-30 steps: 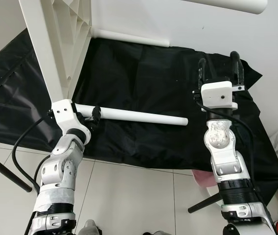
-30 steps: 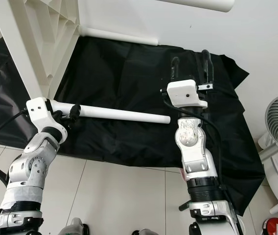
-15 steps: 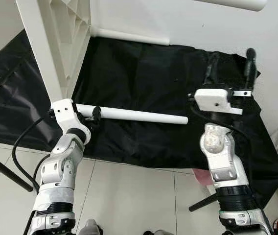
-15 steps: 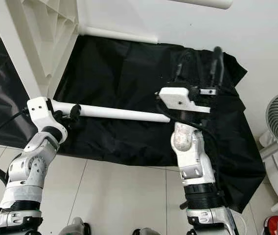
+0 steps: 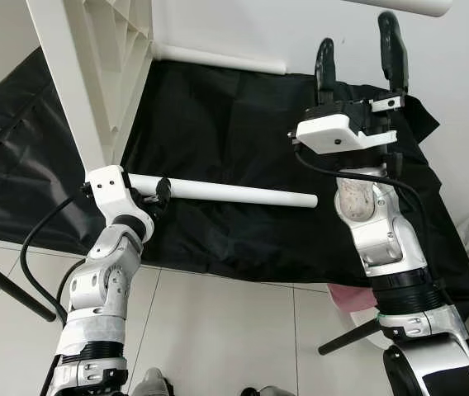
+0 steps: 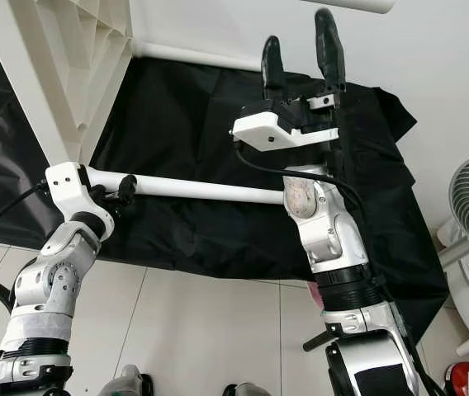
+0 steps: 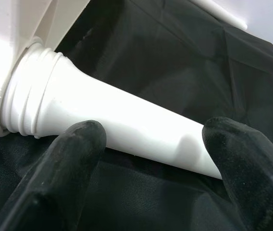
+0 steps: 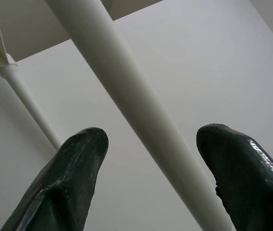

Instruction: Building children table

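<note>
The white plastic children's table top (image 5: 94,66) stands tipped on its edge over a black crinkled sheet (image 5: 234,157) spread over a table on the tiled floor (image 5: 218,330). A round white tapered table leg (image 5: 234,195) juts sideways from its lower corner, its threaded end seated at the socket, as the left wrist view shows. The left hand (image 5: 162,191) sits at that leg near the socket; its two black fingers (image 7: 74,163) lie on either side of the leg with a gap showing, so it looks released or only loosely around it.

The right hand (image 5: 358,58) is raised high with its fingers spread apart and holding nothing, pointing up toward another white leg (image 8: 127,110) overhead, which the right wrist view frames between the fingertips. A further white leg (image 5: 218,59) lies along the far edge of the sheet by the wall.

The step in hand appears to be fitting the legs: one is seated, and the right hand seems lined up on the upper one. The next move likely calls for a steady approach until the fingers straddle that leg, then a firm close before any twisting.
</note>
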You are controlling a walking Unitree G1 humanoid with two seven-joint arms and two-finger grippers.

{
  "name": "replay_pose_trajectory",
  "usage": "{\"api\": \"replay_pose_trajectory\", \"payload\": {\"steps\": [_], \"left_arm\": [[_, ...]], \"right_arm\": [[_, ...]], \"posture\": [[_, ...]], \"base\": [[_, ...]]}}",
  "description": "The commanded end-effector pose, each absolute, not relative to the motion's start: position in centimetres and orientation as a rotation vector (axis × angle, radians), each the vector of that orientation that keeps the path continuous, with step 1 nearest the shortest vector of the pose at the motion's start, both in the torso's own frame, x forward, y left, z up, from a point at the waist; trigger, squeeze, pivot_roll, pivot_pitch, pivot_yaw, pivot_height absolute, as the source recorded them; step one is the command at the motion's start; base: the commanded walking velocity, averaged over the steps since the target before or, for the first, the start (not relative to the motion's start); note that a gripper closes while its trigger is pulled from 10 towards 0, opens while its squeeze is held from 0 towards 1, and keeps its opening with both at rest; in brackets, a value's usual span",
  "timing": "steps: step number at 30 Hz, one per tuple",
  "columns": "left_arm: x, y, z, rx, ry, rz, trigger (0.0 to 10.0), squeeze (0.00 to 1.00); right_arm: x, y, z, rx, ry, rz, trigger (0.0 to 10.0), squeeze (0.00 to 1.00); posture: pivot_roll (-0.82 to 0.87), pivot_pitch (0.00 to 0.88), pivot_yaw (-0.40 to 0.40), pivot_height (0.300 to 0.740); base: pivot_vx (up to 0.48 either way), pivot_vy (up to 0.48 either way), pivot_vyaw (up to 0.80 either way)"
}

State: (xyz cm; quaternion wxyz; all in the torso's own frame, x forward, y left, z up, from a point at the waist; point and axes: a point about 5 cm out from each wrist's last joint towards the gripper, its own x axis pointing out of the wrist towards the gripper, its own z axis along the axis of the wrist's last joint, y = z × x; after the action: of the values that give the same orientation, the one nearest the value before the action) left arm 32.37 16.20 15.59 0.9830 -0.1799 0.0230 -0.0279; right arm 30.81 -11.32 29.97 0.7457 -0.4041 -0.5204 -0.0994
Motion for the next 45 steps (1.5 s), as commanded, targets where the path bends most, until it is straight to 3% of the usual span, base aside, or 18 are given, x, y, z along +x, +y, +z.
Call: {"api": "replay_pose_trajectory", "payload": {"steps": [1,23,45], "left_arm": [[32.4,15.7,15.3,-0.369,0.063,-0.069,10.0,0.0],[32.6,15.7,15.7,-0.363,0.059,-0.072,10.0,0.0],[32.7,15.2,15.6,-0.366,0.071,-0.087,10.0,0.0]], "right_arm": [[30.7,-11.1,30.8,-0.905,-1.19,-0.204,10.0,0.0],[32.3,-7.4,35.7,-1.053,-1.222,0.07,10.0,0.0],[34.3,-4.2,38.3,-1.116,-1.069,0.036,10.0,0.0]], "posture": [[0.04,0.12,-0.06,0.74],[0.04,0.142,-0.046,0.74],[0.02,0.148,-0.029,0.74]], "base": [[0.0,0.0,0.0],[0.0,0.0,0.0],[0.0,0.0,0.0]]}}
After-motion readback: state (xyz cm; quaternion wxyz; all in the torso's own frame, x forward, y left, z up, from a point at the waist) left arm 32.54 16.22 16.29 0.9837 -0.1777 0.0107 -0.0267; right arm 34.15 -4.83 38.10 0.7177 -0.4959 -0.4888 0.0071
